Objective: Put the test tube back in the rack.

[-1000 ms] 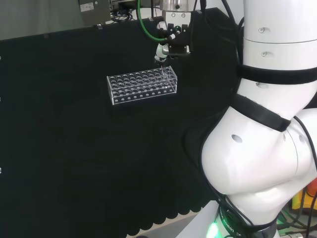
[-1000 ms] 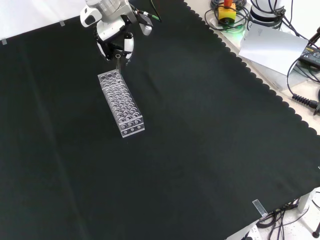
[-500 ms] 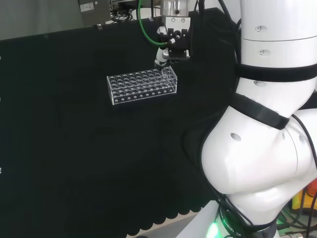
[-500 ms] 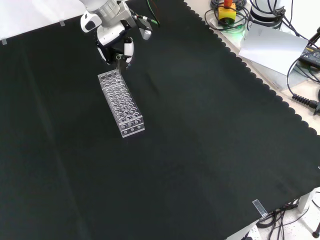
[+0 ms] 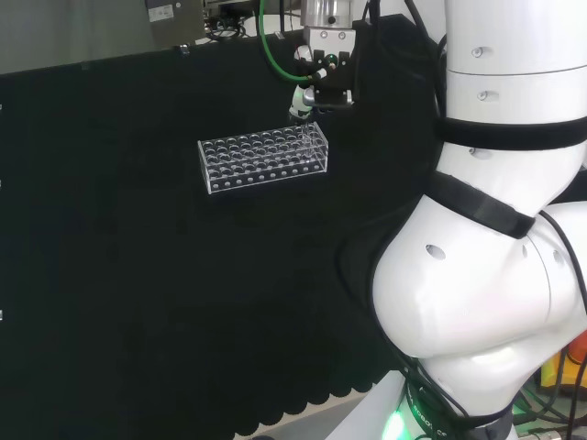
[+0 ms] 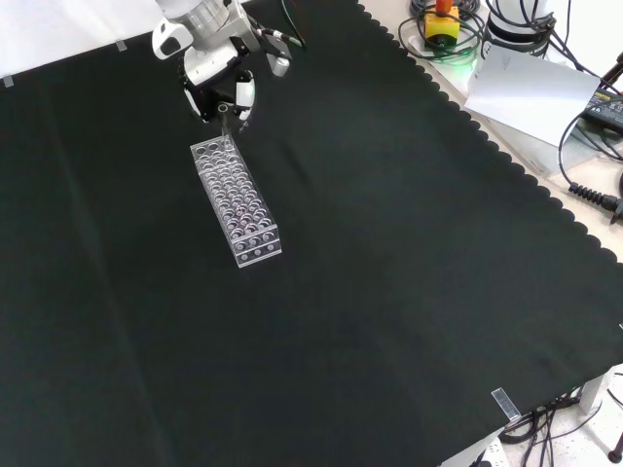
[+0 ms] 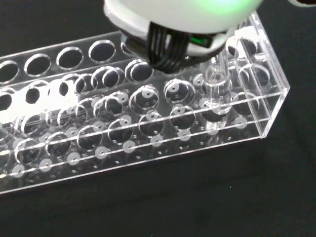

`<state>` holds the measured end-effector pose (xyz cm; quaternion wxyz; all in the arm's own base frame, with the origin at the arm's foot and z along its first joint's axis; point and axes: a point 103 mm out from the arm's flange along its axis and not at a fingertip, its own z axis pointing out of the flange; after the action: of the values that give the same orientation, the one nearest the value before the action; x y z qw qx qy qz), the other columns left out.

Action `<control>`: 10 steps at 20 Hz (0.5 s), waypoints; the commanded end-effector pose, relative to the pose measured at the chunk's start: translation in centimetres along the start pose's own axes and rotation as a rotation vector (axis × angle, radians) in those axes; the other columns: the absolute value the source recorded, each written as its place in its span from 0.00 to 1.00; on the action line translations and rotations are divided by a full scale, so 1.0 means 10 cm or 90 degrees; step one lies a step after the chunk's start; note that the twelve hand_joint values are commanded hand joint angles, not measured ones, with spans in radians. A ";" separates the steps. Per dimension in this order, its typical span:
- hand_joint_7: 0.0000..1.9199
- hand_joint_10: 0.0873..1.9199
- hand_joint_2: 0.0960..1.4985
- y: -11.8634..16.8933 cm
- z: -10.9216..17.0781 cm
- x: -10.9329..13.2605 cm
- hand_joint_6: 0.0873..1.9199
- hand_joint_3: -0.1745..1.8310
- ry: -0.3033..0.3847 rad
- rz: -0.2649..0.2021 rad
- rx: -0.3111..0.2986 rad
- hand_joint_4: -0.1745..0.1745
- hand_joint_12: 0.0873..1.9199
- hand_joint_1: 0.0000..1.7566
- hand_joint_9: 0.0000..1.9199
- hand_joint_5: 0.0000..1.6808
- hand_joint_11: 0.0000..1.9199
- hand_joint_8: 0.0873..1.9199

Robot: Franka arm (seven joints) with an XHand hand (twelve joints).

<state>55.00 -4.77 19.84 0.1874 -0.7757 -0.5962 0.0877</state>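
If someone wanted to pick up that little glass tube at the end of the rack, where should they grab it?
By its upper part, from straight above. The test tube stands about upright over the end holes of the clear rack, so only its top is free of the holes' walls. The hand sits above that end too; whether its fingers close on the tube is hidden.

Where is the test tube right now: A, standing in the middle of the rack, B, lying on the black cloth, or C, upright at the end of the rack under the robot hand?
C: the test tube stands upright at the rack's end, beneath the robot hand.
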 end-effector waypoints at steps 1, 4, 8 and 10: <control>0.72 0.30 0.43 0.03 -0.01 -0.03 0.00 0.36 -0.002 0.003 0.004 0.00 0.42 0.76 0.83 0.85 0.67 0.33; 0.72 0.30 0.43 0.04 0.02 -0.04 0.00 0.36 0.000 0.003 0.008 0.00 0.42 0.76 0.83 0.85 0.67 0.33; 0.72 0.30 0.43 0.04 0.07 -0.06 0.00 0.36 0.002 0.004 0.012 0.00 0.42 0.76 0.83 0.85 0.67 0.33; 0.72 0.30 0.43 0.04 0.08 -0.05 0.00 0.36 0.002 0.004 0.015 0.00 0.42 0.76 0.83 0.85 0.67 0.33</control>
<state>55.00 -5.20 19.10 0.1940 -0.7760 -0.5929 0.0932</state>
